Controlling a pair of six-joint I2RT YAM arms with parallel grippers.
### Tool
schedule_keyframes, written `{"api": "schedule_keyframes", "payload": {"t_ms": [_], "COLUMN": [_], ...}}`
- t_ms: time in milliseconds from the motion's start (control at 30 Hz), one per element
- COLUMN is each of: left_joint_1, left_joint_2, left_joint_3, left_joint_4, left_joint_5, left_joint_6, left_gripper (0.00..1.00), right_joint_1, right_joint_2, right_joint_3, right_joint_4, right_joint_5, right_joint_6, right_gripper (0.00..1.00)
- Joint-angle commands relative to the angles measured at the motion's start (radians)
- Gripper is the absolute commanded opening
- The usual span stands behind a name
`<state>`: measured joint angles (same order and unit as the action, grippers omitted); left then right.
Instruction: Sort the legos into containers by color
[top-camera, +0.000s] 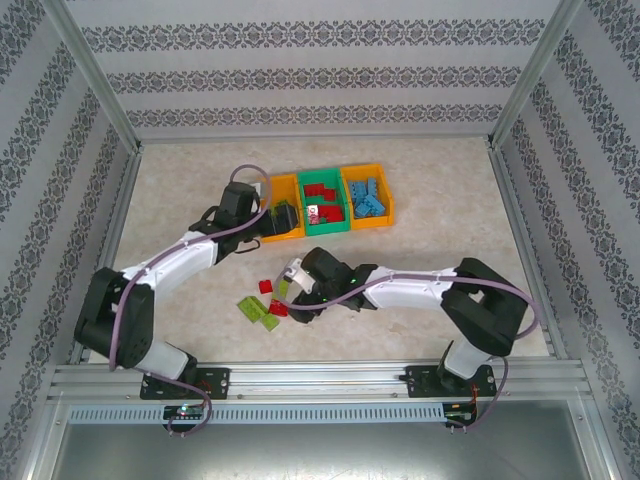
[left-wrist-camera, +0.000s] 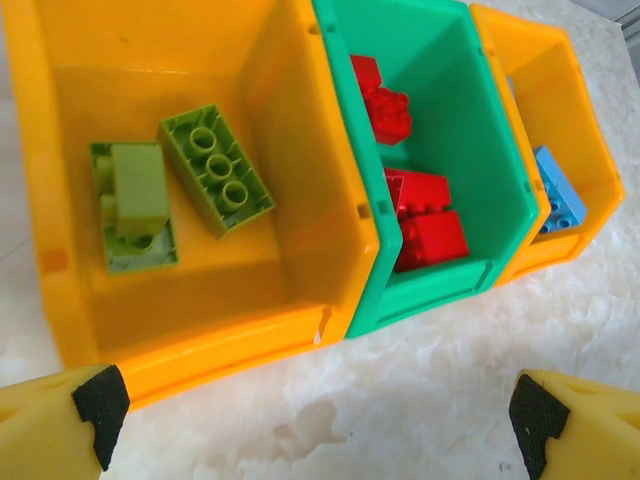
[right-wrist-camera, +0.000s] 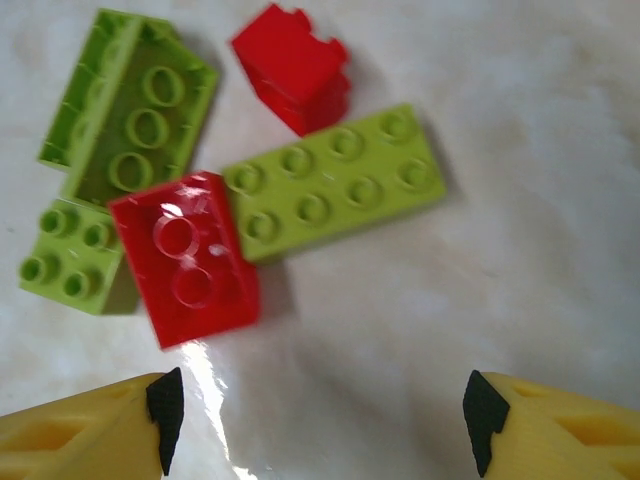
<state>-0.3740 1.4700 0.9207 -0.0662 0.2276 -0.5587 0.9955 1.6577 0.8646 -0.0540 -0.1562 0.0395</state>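
Observation:
Three containers stand in a row: a left orange bin holding two lime green legos, a green bin with red legos, and a right orange bin with several blue legos. My left gripper hovers open and empty over the left orange bin. Loose legos lie on the table: a lime green plate, an upside-down red brick, another red brick and two more lime green ones. My right gripper is open and empty just short of them.
The loose bricks lie left of the right gripper, between the two arms. Patterned walls and metal posts ring the table. A metal rail runs along the near edge.

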Motion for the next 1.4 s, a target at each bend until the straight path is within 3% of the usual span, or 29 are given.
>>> {"api": "schedule_keyframes", "payload": {"t_ms": [0, 567, 733, 1100, 1367], "left_joint_1": [0.028, 0.095, 0.103, 0.113, 0.117], "left_joint_2": [-0.077, -0.216, -0.228, -0.229, -0.237], "left_joint_3": [-0.038, -0.149, -0.158, -0.179, -0.187], "left_joint_4": [-0.011, -0.107, -0.111, -0.114, -0.131], "left_joint_5": [-0.030, -0.067, -0.066, -0.066, -0.077], "left_joint_6": [-0.010, -0.010, -0.012, -0.014, -0.007], "left_gripper": [0.99, 0.99, 0.99, 0.99, 0.99], "right_joint_1": [0.027, 0.062, 0.062, 0.059, 0.012], "right_joint_2": [0.054, 0.214, 0.236, 0.236, 0.117], "right_joint_3": [0.054, 0.167, 0.183, 0.179, 0.070], "right_joint_4": [0.008, -0.006, -0.004, 0.014, 0.054], "right_joint_5": [-0.034, -0.030, -0.033, -0.035, -0.042], "right_joint_6": [-0.042, -0.061, -0.062, -0.056, -0.024], "right_gripper": [0.77, 0.70, 0.63, 0.38, 0.33]}}
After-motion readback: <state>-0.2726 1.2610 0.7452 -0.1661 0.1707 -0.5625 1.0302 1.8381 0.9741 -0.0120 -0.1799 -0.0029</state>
